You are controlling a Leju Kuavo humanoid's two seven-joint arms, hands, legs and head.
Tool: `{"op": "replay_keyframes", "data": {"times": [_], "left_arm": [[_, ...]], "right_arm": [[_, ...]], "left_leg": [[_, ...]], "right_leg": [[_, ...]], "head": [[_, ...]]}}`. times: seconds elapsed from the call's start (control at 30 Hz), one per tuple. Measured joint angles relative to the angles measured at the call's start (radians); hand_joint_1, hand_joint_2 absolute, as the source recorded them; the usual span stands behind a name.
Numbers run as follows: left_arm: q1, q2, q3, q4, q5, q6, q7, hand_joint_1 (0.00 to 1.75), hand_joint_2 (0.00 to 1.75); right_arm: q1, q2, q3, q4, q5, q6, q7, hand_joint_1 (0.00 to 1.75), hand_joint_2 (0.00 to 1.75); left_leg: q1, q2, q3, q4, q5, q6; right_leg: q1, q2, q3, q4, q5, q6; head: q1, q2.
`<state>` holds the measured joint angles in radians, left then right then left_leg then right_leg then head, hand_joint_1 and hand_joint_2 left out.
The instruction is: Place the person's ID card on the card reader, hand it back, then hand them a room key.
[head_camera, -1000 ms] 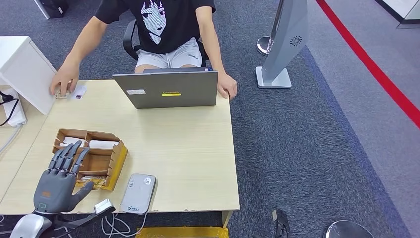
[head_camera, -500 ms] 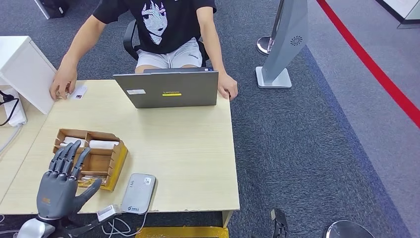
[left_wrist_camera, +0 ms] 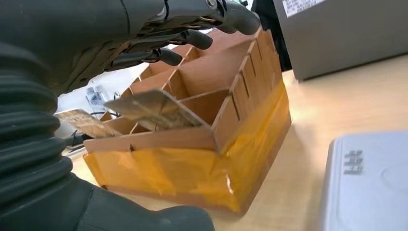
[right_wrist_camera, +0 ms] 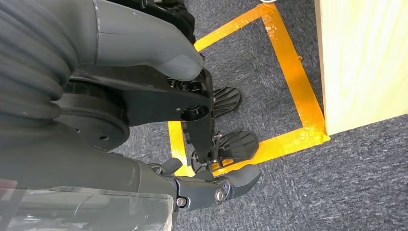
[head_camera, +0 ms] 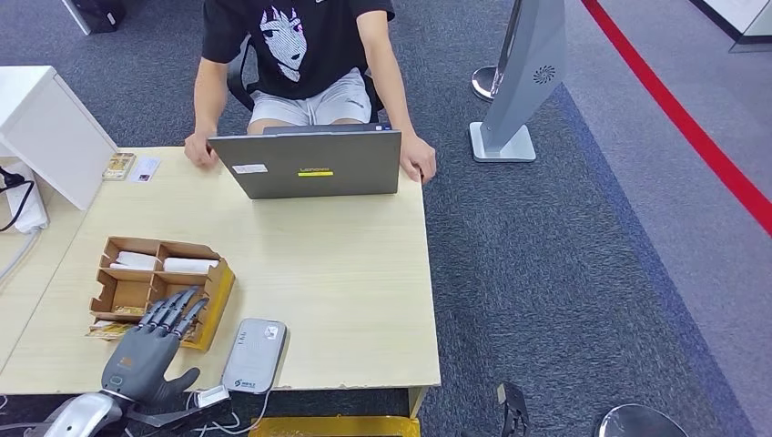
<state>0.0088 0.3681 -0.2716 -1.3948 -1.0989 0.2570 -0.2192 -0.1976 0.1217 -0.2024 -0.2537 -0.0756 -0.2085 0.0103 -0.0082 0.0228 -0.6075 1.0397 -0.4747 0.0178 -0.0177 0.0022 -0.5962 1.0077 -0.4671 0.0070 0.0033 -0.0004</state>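
My left hand [head_camera: 146, 350] hovers open at the near end of the cardboard divider box [head_camera: 218, 293], fingers stretched over its nearest compartment. In the left wrist view the fingers [left_wrist_camera: 192, 38] reach above the box [left_wrist_camera: 192, 163], where a worn gold card [left_wrist_camera: 154, 108] lies tilted. The grey card reader [head_camera: 253, 355] lies just right of the box, near the table's front edge. Two small cards, one gold [head_camera: 118, 166] and one white [head_camera: 144, 169], lie at the far left of the table. My right hand [right_wrist_camera: 211, 187] hangs empty beside the table over the floor.
A person sits behind a grey laptop [head_camera: 309, 166] at the far edge, one hand [head_camera: 198, 148] at its left corner and the other [head_camera: 419, 167] at its right. A white box [head_camera: 50, 132] stands far left. Cables [head_camera: 209, 410] hang off the front edge.
My left hand has dropped and drawn back toward the box's near end. The person's hand has left the two cards at the far left and moved to the laptop.
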Motion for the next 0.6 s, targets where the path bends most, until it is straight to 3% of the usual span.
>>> {"op": "replay_keyframes", "data": {"times": [0.13,0.4,0.6], "left_arm": [[-0.006,0.010,-0.007,0.011,-0.021,0.042,0.009,0.00,1.75],[-0.017,0.002,-0.008,0.013,-0.095,0.256,0.022,0.00,1.75],[-0.016,-0.003,-0.008,0.013,-0.108,0.255,0.036,0.00,1.75]], "right_arm": [[0.000,0.000,-0.005,-0.001,0.004,0.001,0.000,0.00,1.75],[0.000,0.000,-0.006,-0.002,0.010,-0.005,0.000,0.00,1.75],[0.000,0.000,-0.006,-0.002,0.012,-0.007,0.000,0.00,1.75]], "left_leg": [[0.000,0.000,0.000,0.000,0.000,0.000],[0.000,0.000,0.000,0.000,0.000,0.000],[0.000,0.000,0.000,0.000,0.000,0.000]], "right_leg": [[0.000,0.000,0.000,0.000,0.000,0.000],[0.000,0.000,0.000,0.000,0.000,0.000],[0.000,0.000,0.000,0.000,0.000,0.000]], "head": [[0.000,0.000],[0.000,0.000],[0.000,0.000]]}}
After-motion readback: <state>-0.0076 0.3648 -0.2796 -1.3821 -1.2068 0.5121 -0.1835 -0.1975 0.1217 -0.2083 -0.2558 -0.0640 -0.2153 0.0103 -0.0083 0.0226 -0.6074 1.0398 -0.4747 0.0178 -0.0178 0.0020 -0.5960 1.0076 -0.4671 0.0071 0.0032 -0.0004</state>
